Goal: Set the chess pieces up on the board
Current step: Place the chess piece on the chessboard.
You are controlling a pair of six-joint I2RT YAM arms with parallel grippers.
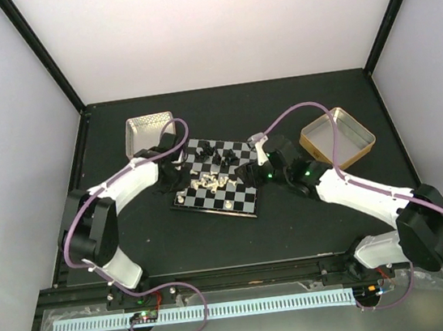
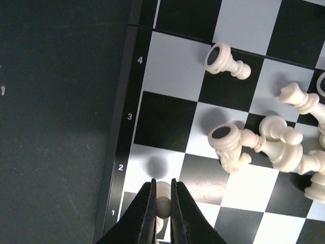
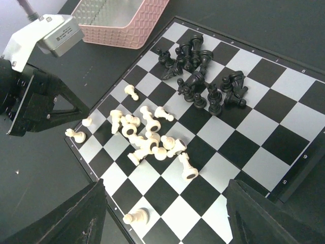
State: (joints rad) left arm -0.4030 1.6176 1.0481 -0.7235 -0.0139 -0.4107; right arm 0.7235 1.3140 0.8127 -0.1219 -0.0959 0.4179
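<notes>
Left gripper (image 2: 163, 184) pinched tight on one cream piece (image 2: 162, 195) at the board (image 2: 165, 119) corner. Cream heap (image 3: 147, 134) and black heap (image 3: 200, 76) lie mid-board, mostly toppled. Board sits mid-table (image 1: 310, 219). Right gripper (image 3: 165, 208) gapes wide, empty. Setup looks barely started.

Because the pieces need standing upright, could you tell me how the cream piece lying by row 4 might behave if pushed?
The cream piece lies on its side with a round base and narrower head, so it would probably roll in a curve. It looks tiny and glossy, so likely light and slippery.
</notes>
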